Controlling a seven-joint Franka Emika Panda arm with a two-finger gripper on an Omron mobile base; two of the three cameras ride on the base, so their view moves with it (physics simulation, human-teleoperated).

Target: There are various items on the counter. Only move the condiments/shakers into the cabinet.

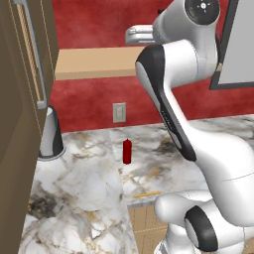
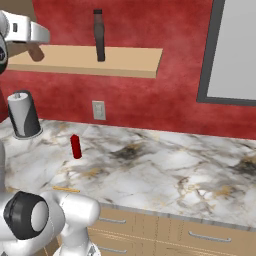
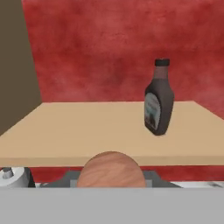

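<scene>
Currently I see the pincer point(image 2: 35, 50) raised at the front edge of the shelf point(image 2: 125, 62), closed on the shaker point(image 3: 111, 169), whose rounded tan-brown body sits between the fingers in the hand view. The sauce bottle point(image 3: 158, 99) stands upright on the shelf, well to the right of the shaker. The red bottle point(image 1: 127, 151) stands upright on the counter point(image 2: 165, 170), below the shelf and near the wall outlet point(image 1: 119, 112). The paper towel roll stands at the counter's left end against the wall. The orange stick point(image 1: 147, 194) lies flat near the counter's front edge.
</scene>
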